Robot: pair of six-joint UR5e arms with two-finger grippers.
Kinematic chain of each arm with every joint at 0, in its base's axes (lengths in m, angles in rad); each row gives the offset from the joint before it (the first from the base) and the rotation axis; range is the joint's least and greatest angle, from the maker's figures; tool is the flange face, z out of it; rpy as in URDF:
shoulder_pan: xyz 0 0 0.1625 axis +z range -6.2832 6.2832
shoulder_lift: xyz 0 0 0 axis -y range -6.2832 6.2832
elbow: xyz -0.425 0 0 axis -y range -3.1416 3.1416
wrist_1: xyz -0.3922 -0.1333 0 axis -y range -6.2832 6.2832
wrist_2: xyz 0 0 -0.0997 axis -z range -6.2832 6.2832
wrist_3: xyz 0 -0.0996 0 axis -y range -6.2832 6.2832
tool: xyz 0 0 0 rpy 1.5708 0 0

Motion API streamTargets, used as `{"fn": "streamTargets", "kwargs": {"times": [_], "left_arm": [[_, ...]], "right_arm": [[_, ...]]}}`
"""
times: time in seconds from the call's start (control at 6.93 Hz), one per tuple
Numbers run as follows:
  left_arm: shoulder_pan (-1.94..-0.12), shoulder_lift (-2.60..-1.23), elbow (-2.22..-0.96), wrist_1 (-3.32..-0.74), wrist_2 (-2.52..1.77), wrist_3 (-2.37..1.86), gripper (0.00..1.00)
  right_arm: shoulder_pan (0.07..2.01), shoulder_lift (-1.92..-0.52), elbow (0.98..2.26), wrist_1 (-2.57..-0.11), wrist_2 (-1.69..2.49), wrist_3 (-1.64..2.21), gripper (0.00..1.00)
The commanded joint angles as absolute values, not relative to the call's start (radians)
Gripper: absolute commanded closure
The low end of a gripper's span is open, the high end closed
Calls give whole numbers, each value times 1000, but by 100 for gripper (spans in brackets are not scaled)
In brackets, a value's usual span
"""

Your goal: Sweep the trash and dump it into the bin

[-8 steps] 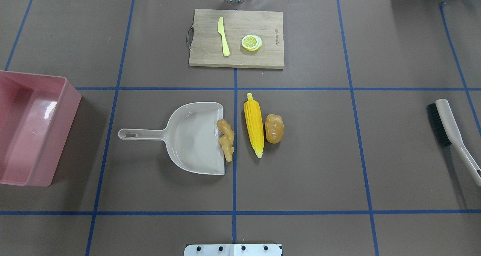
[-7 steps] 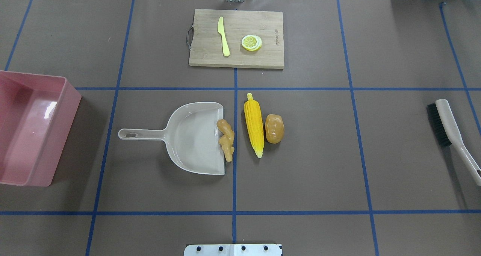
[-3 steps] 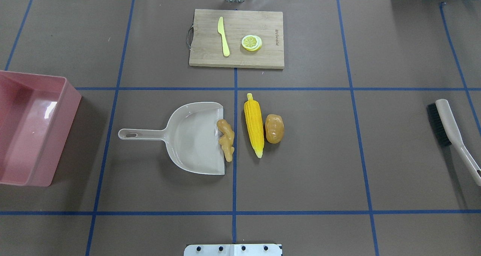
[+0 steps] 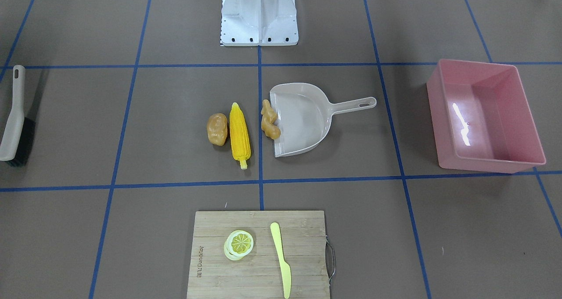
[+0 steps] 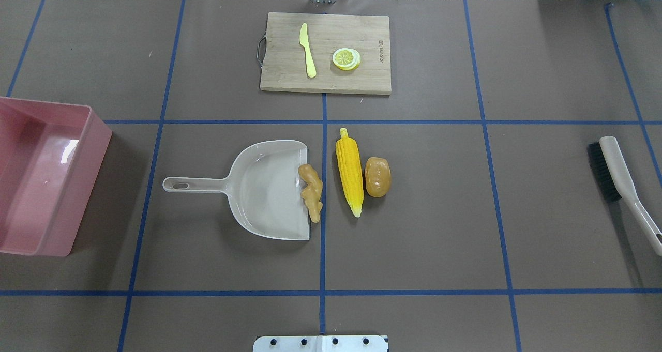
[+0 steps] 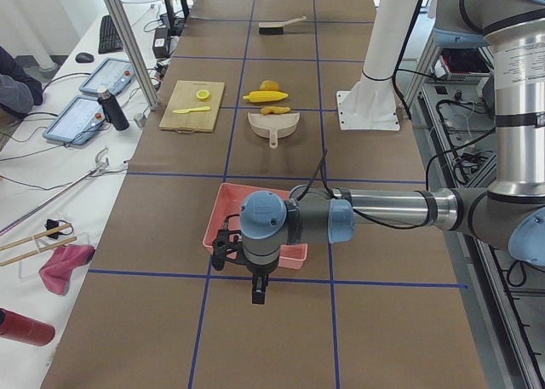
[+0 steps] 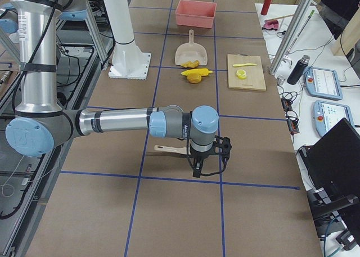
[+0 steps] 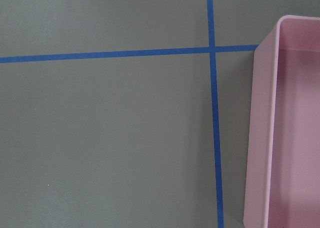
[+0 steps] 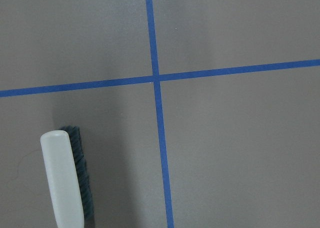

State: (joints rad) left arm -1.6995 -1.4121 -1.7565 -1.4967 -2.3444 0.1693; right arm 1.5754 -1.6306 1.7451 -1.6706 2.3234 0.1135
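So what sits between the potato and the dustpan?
In the overhead view, the corn cob lies right beside the potato. The ginger root rests at the open lip of the dustpan. Nothing else lies between them.

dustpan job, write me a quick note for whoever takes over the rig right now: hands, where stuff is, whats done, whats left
Left hand hangs beside the bin, right hand near the brush; open or shut cannot be told.
Ginger root rests on the dustpan lip; corn cob and potato lie side by side just off it. Bin empty.
Done: nothing swept or dumped.
Left: take brush and dustpan, sweep all three in, tip into bin.
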Motion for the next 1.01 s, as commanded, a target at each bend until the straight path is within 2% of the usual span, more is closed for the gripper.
{"fn": "streamTargets", "kwargs": {"times": [0.0,0.87], "left_arm": [[-1698,-1413,-1750,-1497,-2342,170,1],[-1701,-1405,-1761,-1500,-2350,173,1]], "right_arm": [[1574,-1631,1744,-1671,2321,114,0],[1572,-1638,1744,-1671,2335,112,0]]}}
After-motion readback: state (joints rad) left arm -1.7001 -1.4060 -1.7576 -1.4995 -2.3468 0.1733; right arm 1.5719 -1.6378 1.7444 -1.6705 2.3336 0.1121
